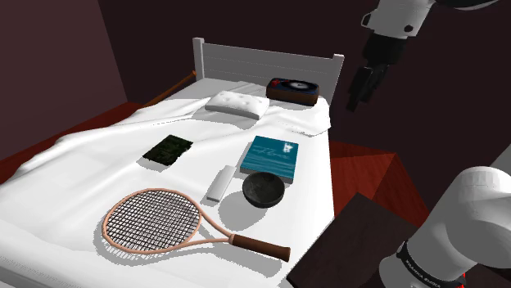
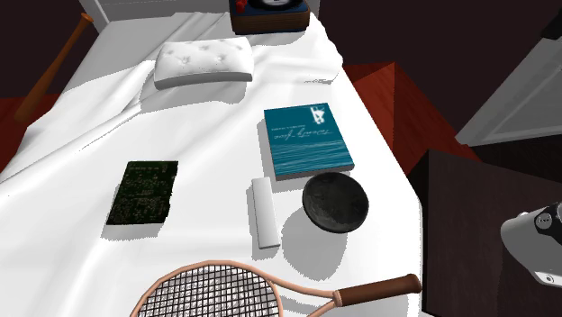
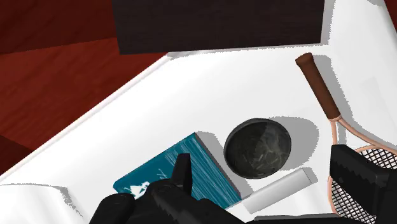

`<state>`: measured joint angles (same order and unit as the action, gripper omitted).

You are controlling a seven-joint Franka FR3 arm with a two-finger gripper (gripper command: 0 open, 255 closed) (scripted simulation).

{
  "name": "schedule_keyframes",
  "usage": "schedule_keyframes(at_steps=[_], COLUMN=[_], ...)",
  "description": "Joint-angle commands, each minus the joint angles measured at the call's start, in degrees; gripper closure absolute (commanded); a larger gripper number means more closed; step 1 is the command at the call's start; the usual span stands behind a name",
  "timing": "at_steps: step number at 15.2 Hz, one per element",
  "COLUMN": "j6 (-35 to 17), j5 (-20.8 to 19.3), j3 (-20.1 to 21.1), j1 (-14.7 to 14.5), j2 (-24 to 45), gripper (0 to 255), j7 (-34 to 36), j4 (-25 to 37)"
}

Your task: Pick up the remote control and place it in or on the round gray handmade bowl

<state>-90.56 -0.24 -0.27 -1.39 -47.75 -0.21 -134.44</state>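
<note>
Well above the bowl (image 1: 264, 190), the gripper (image 1: 357, 94) hangs with fingers spread, carrying nothing; judged a vantage for approach. Remote control (image 1: 219, 183) lies flat on the bed (image 1: 98, 155) just beside the bowl, not touching it, not yet picked up.

White remote (image 2: 264, 212) lies flat just beside upright dark bowl (image 2: 335, 203), apparently apart.

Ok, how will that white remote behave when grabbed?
The remote looks like a slim, flat bar: probably stiff and light. Lying flat on the bed sheet, it likely won't roll, though its smooth plain surface might slip.
</note>
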Motion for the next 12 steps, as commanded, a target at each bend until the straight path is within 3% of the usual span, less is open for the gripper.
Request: schedule_keyframes(at_steps=[1, 12], j6=[0.0, -18.9], j5=[0.0, 5.1], j3=[0.0, 9.4], j1=[0.0, 1.3], j2=[0.0, 14.6], gripper=[0, 0], j7=[0.0, 17.5], j4=[0.0, -4.9])
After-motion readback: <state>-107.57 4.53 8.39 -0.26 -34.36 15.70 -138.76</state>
